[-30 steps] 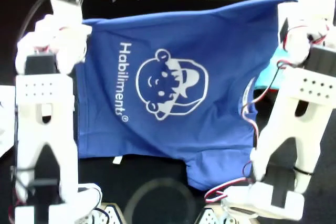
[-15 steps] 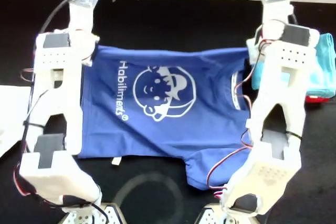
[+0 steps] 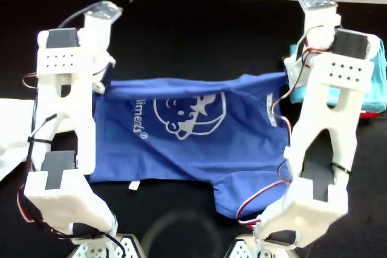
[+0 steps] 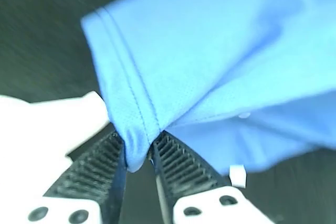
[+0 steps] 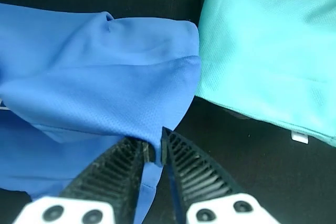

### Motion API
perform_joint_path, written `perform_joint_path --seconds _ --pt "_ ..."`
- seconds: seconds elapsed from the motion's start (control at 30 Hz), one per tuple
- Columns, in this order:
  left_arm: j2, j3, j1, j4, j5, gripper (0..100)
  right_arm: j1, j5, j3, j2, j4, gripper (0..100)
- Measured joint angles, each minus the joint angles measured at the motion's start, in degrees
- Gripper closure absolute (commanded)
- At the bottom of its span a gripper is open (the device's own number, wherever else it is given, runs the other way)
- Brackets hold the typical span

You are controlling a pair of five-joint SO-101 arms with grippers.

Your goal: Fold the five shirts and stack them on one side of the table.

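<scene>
A blue shirt [image 3: 187,143] with a white cartoon print lies on the black table, its far edge folded over toward the front. My left gripper [image 4: 139,156] is shut on the blue shirt's [image 4: 210,66] hem corner at the far left. My right gripper [image 5: 153,156] is shut on the blue shirt's [image 5: 94,87] far right corner. In the high view the left gripper [image 3: 101,84] and the right gripper [image 3: 291,75] hold that folded edge. A folded teal shirt [image 3: 372,86] lies over a red one [image 3: 370,113] at the right edge.
White fabric [image 3: 11,131] lies at the table's left edge. The teal shirt [image 5: 268,51] sits close beside my right gripper. The two arm bases stand at the front edge. Bare black table [image 3: 199,34] stretches behind the blue shirt.
Both grippers have carried the shirt's far edge from the back of the table toward the front, laying the top part over the print. The teal stack has stayed in view.
</scene>
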Motion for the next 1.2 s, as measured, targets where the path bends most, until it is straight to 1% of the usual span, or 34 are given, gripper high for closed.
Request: perform_joint_path --seconds 0.13,0.2,0.3,0.4,0.47,0.6,0.73,0.87,1.03,1.2 --pt "-1.32 -0.09 0.7 7.21 -0.26 99 0.0 0.0 11.25 -8.88 0.18 99.1" --pt "-2.37 0.18 0.7 8.09 -0.35 99 0.0 0.0 19.78 -14.24 -0.53 99.1" --pt "-3.69 4.92 0.7 8.62 -0.35 99 0.97 0.0 34.81 -23.12 -6.24 99.1" --pt "-4.92 12.66 0.7 8.0 -0.35 99 2.81 0.35 50.81 -32.97 -13.27 99.1" --pt "-6.77 18.29 0.7 5.89 -0.35 99 3.87 2.55 60.22 -38.59 -15.91 99.1" --pt "-11.69 29.36 0.7 1.41 -2.9 99 7.03 6.77 72.53 -46.15 -16.79 99.1" --pt "-15.65 37.98 0.7 -4.22 -3.34 99 8.79 11.25 77.8 -50.29 -16.44 99.1" --pt "-18.2 41.49 0.7 -5.27 -3.34 99 8.88 13.89 78.15 -53.1 -11.96 99.1" --pt "-22.95 41.58 0.44 -4.31 -3.34 99 8.97 16.18 78.07 -56.97 -8.0 99.1" --pt "-27.16 41.58 -0.35 -1.67 -6.59 99 8.97 17.85 78.51 -58.02 -7.21 99.1"
